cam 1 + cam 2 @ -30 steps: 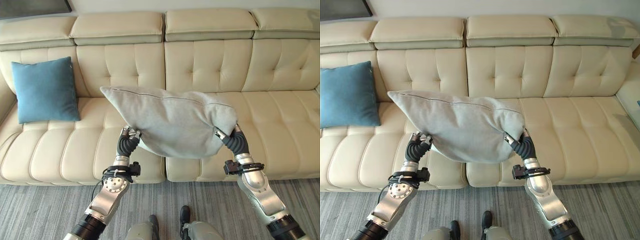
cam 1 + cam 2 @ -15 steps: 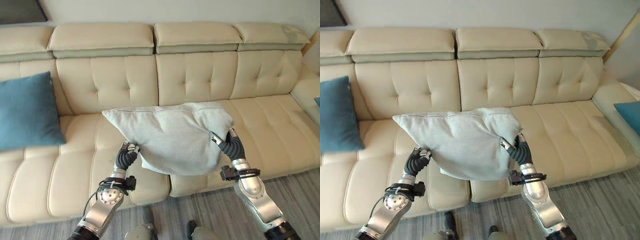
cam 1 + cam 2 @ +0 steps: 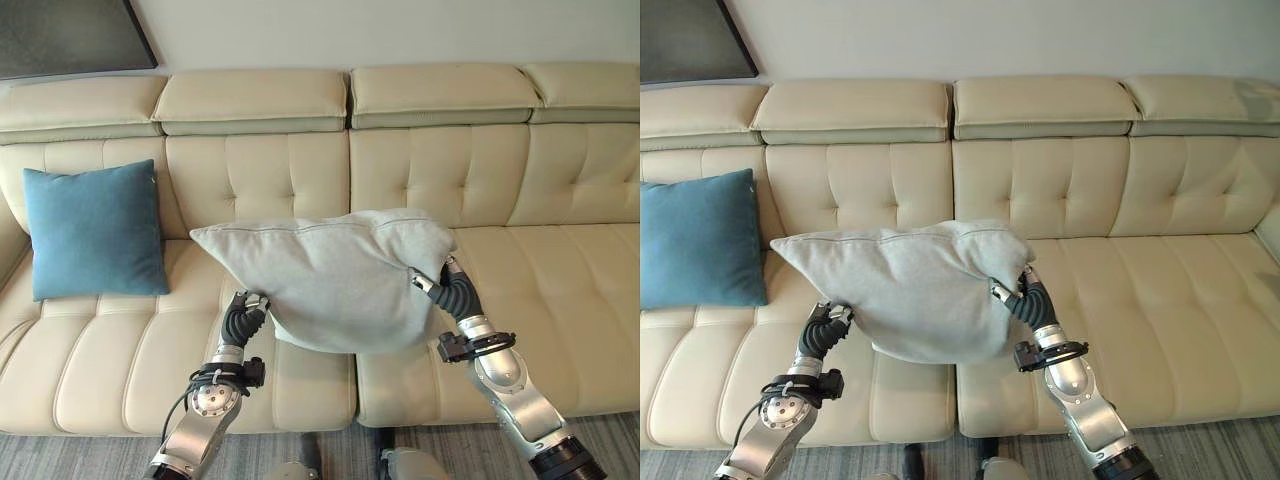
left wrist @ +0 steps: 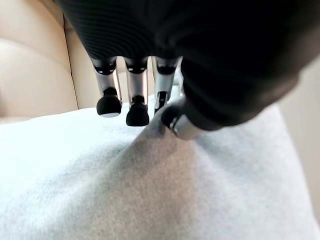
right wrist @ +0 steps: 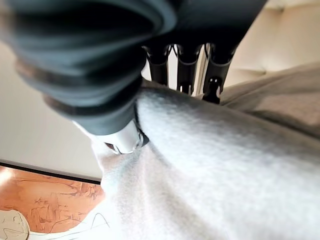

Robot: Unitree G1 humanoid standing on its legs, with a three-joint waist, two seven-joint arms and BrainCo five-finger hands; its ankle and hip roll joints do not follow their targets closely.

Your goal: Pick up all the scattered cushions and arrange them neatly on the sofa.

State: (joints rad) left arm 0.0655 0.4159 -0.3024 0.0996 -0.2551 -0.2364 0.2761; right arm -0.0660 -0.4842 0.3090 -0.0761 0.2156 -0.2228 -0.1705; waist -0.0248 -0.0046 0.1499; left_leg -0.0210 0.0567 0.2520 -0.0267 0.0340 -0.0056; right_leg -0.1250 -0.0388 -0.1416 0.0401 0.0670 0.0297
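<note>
Grey cushion (image 3: 335, 275) pinched by left robot hand (image 4: 150, 107) & right robot hand (image 5: 175, 75) per wrist views, above sofa (image 3: 500, 180).

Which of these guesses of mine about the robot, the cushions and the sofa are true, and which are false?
1. Both hands hold the large grey fabric cushion above the seat. True: the left hand grips its lower left edge, the right hand its right edge.
2. The square teal cushion lies on the floor. False: it leans upright against the backrest at the left end of the cream leather sofa.
3. The grey cushion already rests against the backrest. False: it is held in front of the backrest, clear of the seat.
4. The sofa's backrest is button-tufted. True.
5. The sofa's right half carries a stack of cushions. False: its seats there are bare.
</note>
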